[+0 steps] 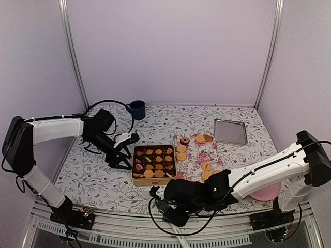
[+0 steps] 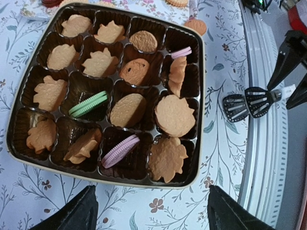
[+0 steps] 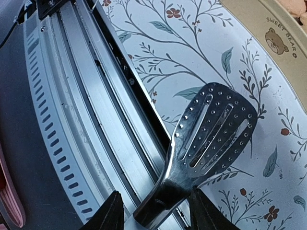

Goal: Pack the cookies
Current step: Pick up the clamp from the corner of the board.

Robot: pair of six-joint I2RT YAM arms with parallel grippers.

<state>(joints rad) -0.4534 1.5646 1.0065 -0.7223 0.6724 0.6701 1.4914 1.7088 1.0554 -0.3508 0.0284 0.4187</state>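
Note:
A cream tin [image 1: 153,181] holds a brown tray filled with cookies [image 1: 154,163]: golden ones, two pink, one green [image 2: 88,104]. Several loose golden cookies [image 1: 181,152] lie on the floral cloth to the tin's right. My left gripper [image 1: 123,157] is open and empty just left of the tin; in its wrist view the fingertips [image 2: 72,215] flank bare cloth in front of the tin's rim [image 2: 144,184]. My right gripper [image 3: 157,213] is open at the near edge, jaws either side of a slotted metal spatula's [image 3: 216,129] neck, with a gap on the left side.
A dark blue mug [image 1: 137,109] stands at the back left. A metal tray [image 1: 230,131] lies at the back right. A pink plate [image 1: 266,194] sits under the right arm. The aluminium rail [image 3: 72,120] runs along the near table edge.

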